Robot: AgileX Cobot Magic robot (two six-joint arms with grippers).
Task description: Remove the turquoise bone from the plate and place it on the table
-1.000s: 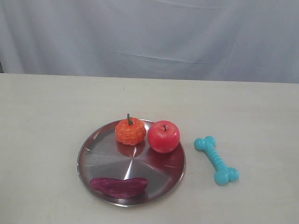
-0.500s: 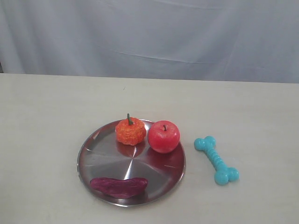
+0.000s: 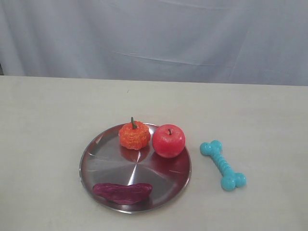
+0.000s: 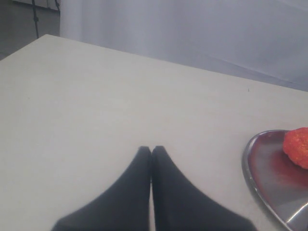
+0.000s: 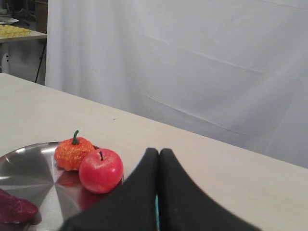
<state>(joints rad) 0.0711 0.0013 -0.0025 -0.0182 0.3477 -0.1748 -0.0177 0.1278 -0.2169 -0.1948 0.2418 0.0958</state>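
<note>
The turquoise bone [image 3: 223,165] lies flat on the beige table [image 3: 48,120], just right of the silver plate [image 3: 103,159] and apart from its rim. No arm appears in the exterior view. My left gripper [image 4: 151,149] is shut and empty over bare tabletop, with the plate's edge [image 4: 269,173] off to its side. My right gripper [image 5: 159,151] is also shut and empty. Its fingers hide nearly all of the bone; only a thin turquoise sliver shows through the slit between them.
On the plate sit an orange pumpkin [image 3: 134,135], a red apple [image 3: 169,141] and a dark purple oblong piece [image 3: 122,191]. A white curtain hangs behind the table's far edge.
</note>
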